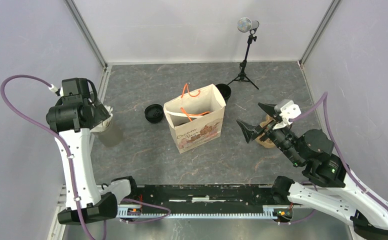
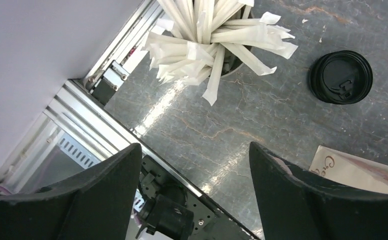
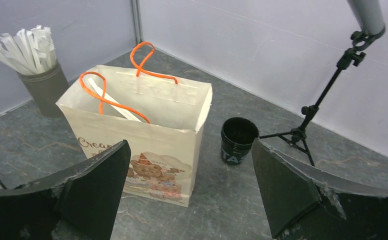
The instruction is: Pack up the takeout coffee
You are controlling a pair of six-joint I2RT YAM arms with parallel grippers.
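1. Between the left claw (image 2: 193,150) and the beige paper bag with orange handles (image 1: 194,122), a short stack of round black plastic lids lies on the dark grey marbled surface (image 1: 132,165). It is low and flat, and it sits near the bag's left side without touching it.
2. That left claw is spread wide with nothing between its fingers, and it hangs over a grey tumbler of white paper-wrapped straws (image 2: 217,40). The stack of lids lies to its right, toward the bag, so this arm is clearly the nearer one.
3. A black cup (image 3: 238,140) stands upright behind the bag's far right corner, close to a black tripod stand (image 3: 307,120). It has no lid. The right claw (image 3: 190,144), also spread and empty, faces it and is the nearer arm.
4. The bag stands open. One wrapped straw (image 3: 114,102) leans inside, I see no cup in it, and its floor is hidden.
5. A brown moulded-pulp carrier (image 1: 268,140) lies mostly hidden under the right claw.
6. By my reckoning no coffee is packed yet, and the left claw must go down to the tumbler and take a straw.
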